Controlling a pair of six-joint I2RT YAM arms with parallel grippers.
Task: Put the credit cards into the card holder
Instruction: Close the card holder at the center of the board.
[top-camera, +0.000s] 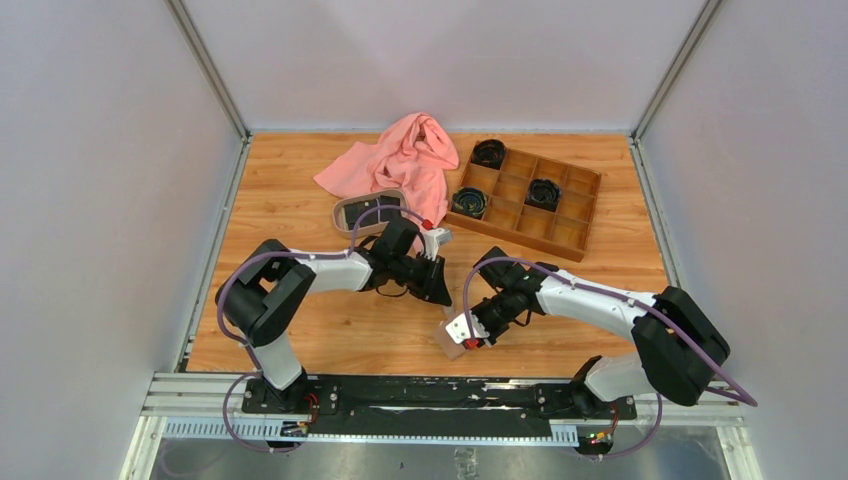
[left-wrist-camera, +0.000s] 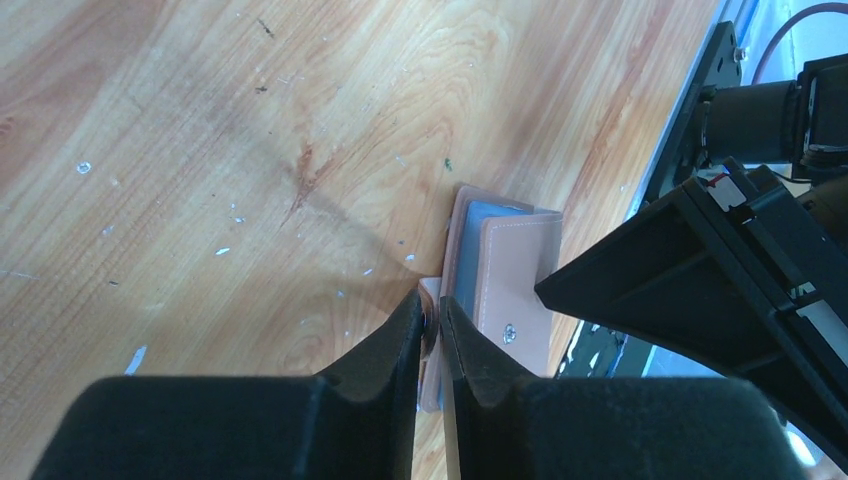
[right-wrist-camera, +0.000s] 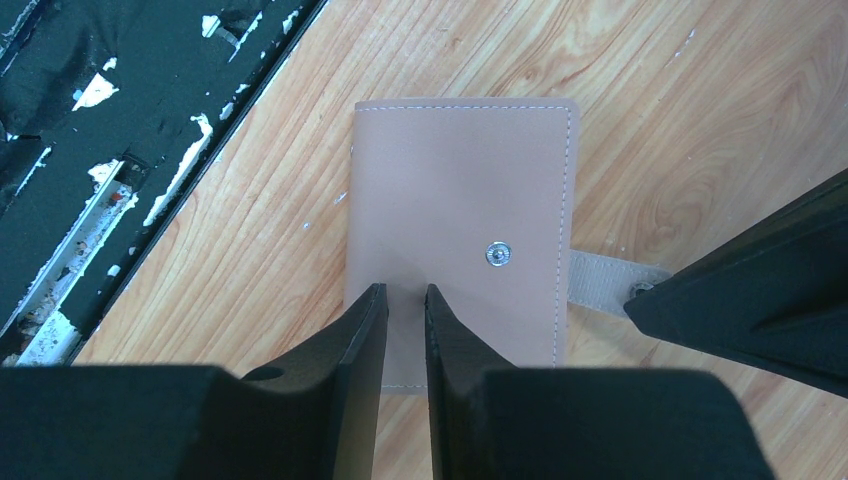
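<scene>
- Finding the card holder (right-wrist-camera: 460, 180) closed and flat on the surface (right-wrist-camera: 700, 80), between both tools, long axis running straight away from the right tool (right-wrist-camera: 405, 292).
- Reading the right tool as narrow, tips at the card holder's near edge; pinching the cover or only pressing, cannot tell.
- Reading the left tool (left-wrist-camera: 431, 305) as nearly closed, nipping the strap (right-wrist-camera: 600, 275) jutting sideways off the card holder.
- Probably hinging on pulling that strap away from the card holder, across its long axis; left arm better placed.
- Getting the grey-blue lining (left-wrist-camera: 478, 250) from the left wrist view only; the whole cover from the right wrist view; dark shapes, apparently the credit cards (top-camera: 362, 212), from above only, in the oval tray (top-camera: 337, 213) well beyond the card holder.
</scene>
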